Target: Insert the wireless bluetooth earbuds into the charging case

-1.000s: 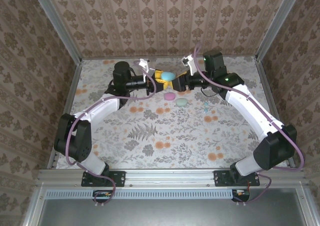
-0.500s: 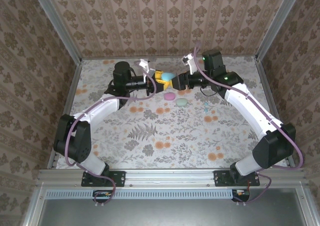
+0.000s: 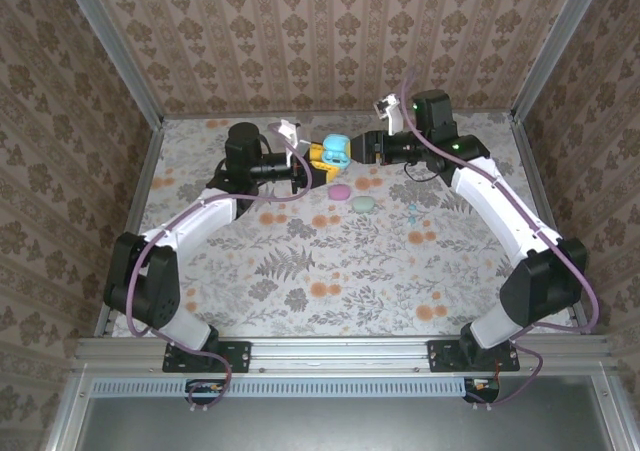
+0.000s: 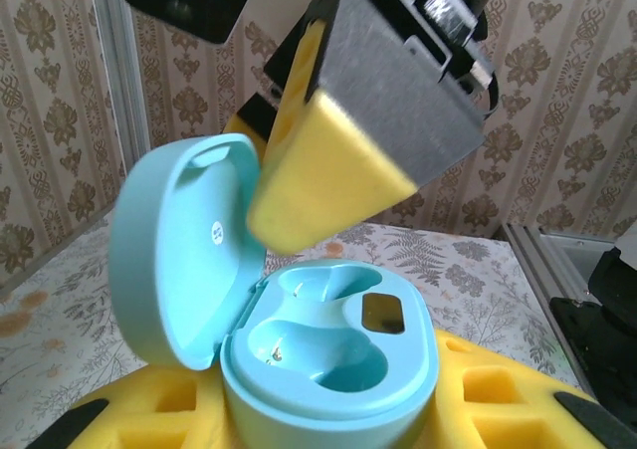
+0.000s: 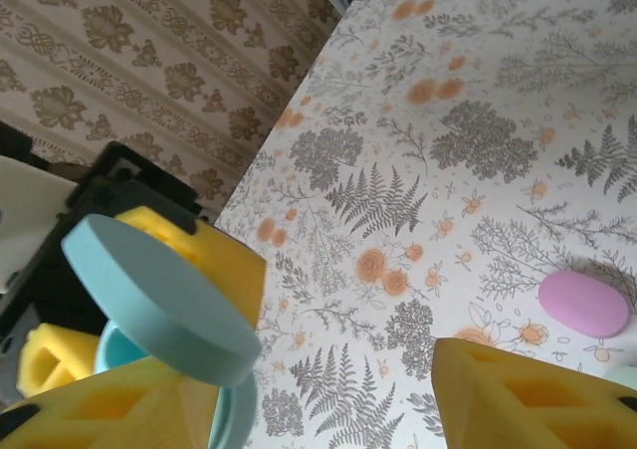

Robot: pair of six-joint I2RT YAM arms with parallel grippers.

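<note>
The left gripper [image 3: 320, 156] is clamped on the teal charging case [image 4: 328, 369], holding it raised at the far side of the table [image 3: 300, 271] with its lid [image 4: 184, 250] swung up and both wells [image 4: 333, 335] empty. The right gripper [image 3: 358, 151] has its jaws apart and grips nothing; one yellow finger [image 4: 328, 185] sits against the inner face of the lid. A tiny teal piece, probably one of the earbuds [image 3: 411, 210], lies on the table well to the right of the case, past the pink case [image 3: 340, 191] and the mint case [image 3: 363, 203]. To do this step well, lift the finger away gently so the lid does not snap down, and hold the case level
</note>
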